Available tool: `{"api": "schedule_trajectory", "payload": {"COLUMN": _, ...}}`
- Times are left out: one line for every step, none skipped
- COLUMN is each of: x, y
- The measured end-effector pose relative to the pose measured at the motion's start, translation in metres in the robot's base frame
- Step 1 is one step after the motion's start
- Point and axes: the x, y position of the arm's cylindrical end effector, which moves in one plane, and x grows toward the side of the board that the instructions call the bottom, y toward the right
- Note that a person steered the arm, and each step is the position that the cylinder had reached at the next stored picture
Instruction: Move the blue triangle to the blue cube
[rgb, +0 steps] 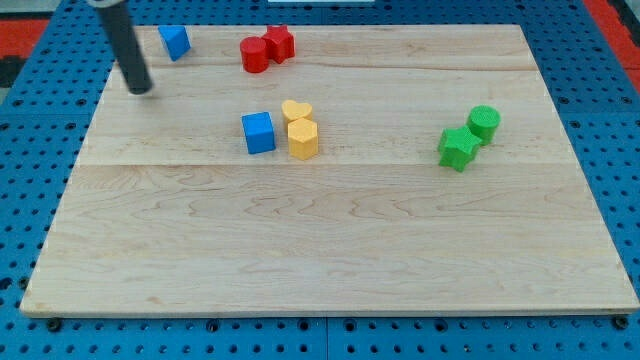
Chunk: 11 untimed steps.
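Observation:
The blue triangle (175, 42) lies near the view's top left of the wooden board (330, 250). The blue cube (258, 132) sits left of the board's middle, touching or nearly touching a yellow block. My tip (140, 89) is on the board at the view's left, below and left of the blue triangle, apart from it, and well left of the blue cube.
A red cylinder (254, 55) and a red star-like block (279, 43) sit at the view's top. A yellow heart (296, 110) and a yellow hexagon-like block (303, 139) stand right of the blue cube. A green cylinder (484, 123) and a green star-like block (457, 148) are at the right.

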Motion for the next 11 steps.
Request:
{"api": "schedule_trajectory", "payload": {"x": -0.019, "y": -0.035}}
{"api": "schedule_trajectory", "payload": {"x": -0.074, "y": -0.035}}
{"api": "schedule_trajectory", "payload": {"x": -0.111, "y": -0.013}}
{"api": "schedule_trajectory", "payload": {"x": -0.117, "y": 0.043}}
{"api": "schedule_trajectory", "payload": {"x": -0.060, "y": 0.085}}
{"api": "schedule_trajectory", "payload": {"x": -0.033, "y": 0.089}}
{"api": "schedule_trajectory", "payload": {"x": -0.055, "y": 0.043}}
{"api": "schedule_trajectory", "payload": {"x": -0.068, "y": 0.053}}
{"api": "schedule_trajectory", "payload": {"x": 0.010, "y": 0.117}}
{"api": "schedule_trajectory", "payload": {"x": 0.056, "y": 0.188}}
{"api": "schedule_trajectory", "payload": {"x": 0.051, "y": 0.122}}
